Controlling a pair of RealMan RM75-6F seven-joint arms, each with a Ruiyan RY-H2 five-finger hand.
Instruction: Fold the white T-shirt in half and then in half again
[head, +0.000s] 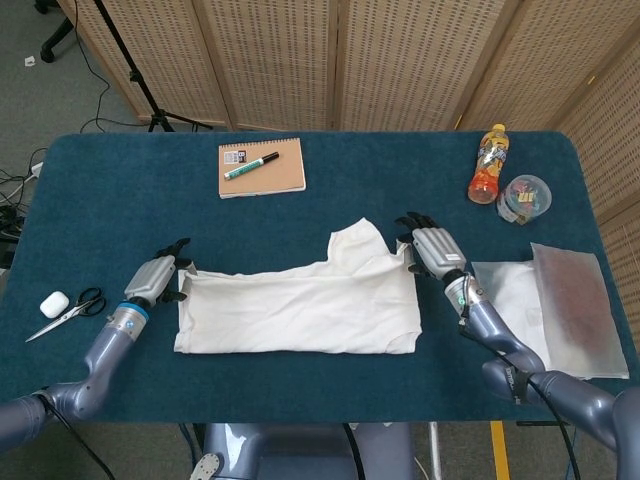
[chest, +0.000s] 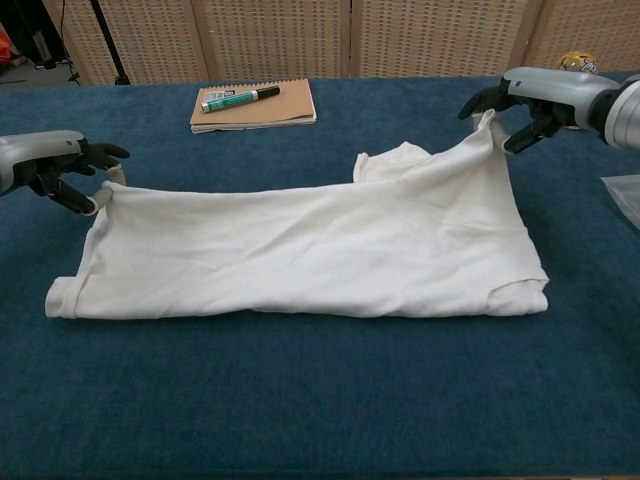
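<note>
- White T-shirt (chest: 300, 250): lies folded once along its length on the blue surface (chest: 320, 400), mid-table.
- Left hand (chest: 45, 170): pinches the shirt's far left corner, raised slightly.
- Right hand (chest: 535, 95): pinches the far right corner, held higher off the surface.
- Risk: uneven release could let the top layer slide, leaving the edges misaligned; the bunched sleeve (chest: 385, 160) may crease under the second fold.
</note>
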